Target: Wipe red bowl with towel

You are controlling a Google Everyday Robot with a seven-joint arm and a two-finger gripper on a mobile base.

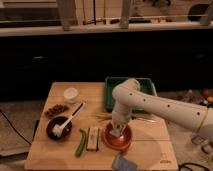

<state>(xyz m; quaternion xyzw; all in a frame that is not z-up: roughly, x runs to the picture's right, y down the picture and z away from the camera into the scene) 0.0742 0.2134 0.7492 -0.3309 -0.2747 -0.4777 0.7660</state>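
Claw (118,131) is reaching down into round orange-red terracotta bowl (118,138), probably pinching small pale cloth towel (118,133); holding still, rim prob. left.

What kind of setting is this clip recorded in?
Probably a staged kitchen or food-prep station. A wooden table holds a red bowl, a dark bowl with a white utensil, and a green tray. The gripper is down in the red bowl, at the towel.
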